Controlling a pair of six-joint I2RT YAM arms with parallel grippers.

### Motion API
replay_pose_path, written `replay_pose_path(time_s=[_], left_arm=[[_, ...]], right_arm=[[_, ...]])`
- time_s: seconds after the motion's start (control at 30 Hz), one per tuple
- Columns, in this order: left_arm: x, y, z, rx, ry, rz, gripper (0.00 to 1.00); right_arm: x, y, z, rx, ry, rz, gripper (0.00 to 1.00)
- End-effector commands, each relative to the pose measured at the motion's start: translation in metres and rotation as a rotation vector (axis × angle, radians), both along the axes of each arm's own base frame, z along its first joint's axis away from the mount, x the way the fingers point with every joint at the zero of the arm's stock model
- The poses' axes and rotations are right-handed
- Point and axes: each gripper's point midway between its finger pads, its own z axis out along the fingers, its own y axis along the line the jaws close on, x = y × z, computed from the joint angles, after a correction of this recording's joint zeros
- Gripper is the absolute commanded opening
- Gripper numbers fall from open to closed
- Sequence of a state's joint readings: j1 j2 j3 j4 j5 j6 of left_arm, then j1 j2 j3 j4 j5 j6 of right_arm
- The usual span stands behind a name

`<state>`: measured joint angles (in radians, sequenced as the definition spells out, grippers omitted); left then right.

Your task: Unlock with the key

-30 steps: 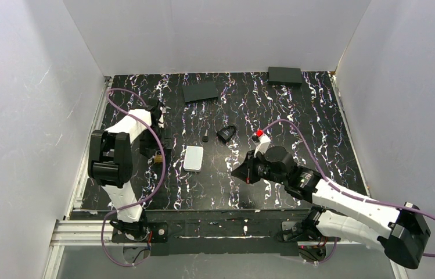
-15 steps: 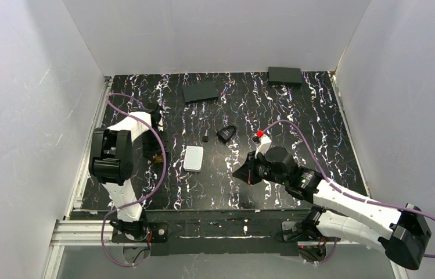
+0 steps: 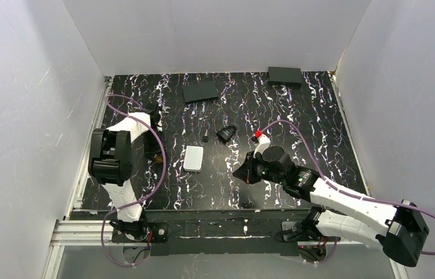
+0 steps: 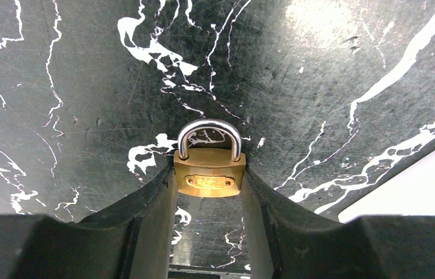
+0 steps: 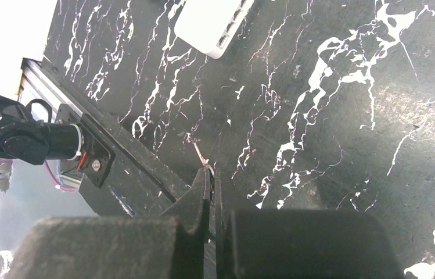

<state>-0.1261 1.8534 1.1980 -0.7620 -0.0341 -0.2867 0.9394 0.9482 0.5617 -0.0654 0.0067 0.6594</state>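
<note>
My left gripper [image 4: 209, 185] is shut on a small brass padlock [image 4: 209, 177] with a silver shackle, and the fingers press both of its sides. In the top view the padlock [image 3: 158, 157] sits low at the table's left. My right gripper [image 5: 211, 172] is shut, with only a thin slit between its fingers. A thin sliver at the tips looks like the key [image 5: 209, 169], mostly hidden. In the top view the right gripper [image 3: 239, 172] points left near the table's middle, well apart from the brass padlock.
A black padlock [image 3: 226, 133] and a small black item [image 3: 205, 139] lie mid-table. A white box [image 3: 193, 158] lies between the two grippers. Two flat black boxes [image 3: 201, 91] [image 3: 284, 76] lie at the back. White walls stand on three sides.
The left arm's wrist has shifted slightly and its fingers have closed on the brass padlock. The right gripper has barely moved.
</note>
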Motion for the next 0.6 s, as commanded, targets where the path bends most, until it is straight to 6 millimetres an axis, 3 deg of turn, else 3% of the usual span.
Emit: replay_pose_path(time_s=[0.0,0.23,0.57], left_arm=[[-0.008,-0.009,-0.004,-0.05,-0.002,0.032,0.0],[-0.011,-0.03,0.028,-0.167,-0.076,0.095,0.0],[-0.022,-0.071,0.096,-0.416,-0.129,0.257,0.0]], right_arm=[[0.01,0.01,0.031,0.069,-0.047,-0.03,0.01],[0.026,-0.002,0.034,0.041,-0.017,-0.176,0.01],[0.052,-0.02,0.048,-0.006,0.075,-0.452,0.01]])
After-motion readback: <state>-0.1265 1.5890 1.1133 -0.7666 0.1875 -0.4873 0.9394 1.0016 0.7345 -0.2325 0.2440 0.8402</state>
